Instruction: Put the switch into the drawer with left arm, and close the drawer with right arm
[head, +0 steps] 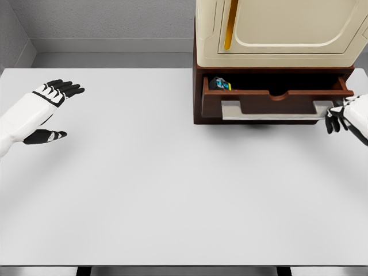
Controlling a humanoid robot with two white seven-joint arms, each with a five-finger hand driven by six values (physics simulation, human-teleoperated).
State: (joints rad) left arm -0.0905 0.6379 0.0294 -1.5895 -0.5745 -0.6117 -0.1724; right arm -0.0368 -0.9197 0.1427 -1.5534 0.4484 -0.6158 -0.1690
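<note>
A big white table (172,190) is seen across most of the frame. At the upper right, a brown cabinet (198,92) is placed on it, with a cream box (276,29) on top. The drawer (276,99) of the cabinet is pulled out and left open. The switch (220,84), a small dark thing with blue and yellow bits, is seen inside the drawer at its left end. It is small, so its shape is hard to tell.

The left hand (53,109) is seen at the left side of the frame, above the table and far from the cabinet. Its fingers are spread wide and nothing is held. The right hand (339,117) is seen at the right edge, just beside the drawer's right front corner. Its dark fingers are bent a little, and nothing seems to be held.
</note>
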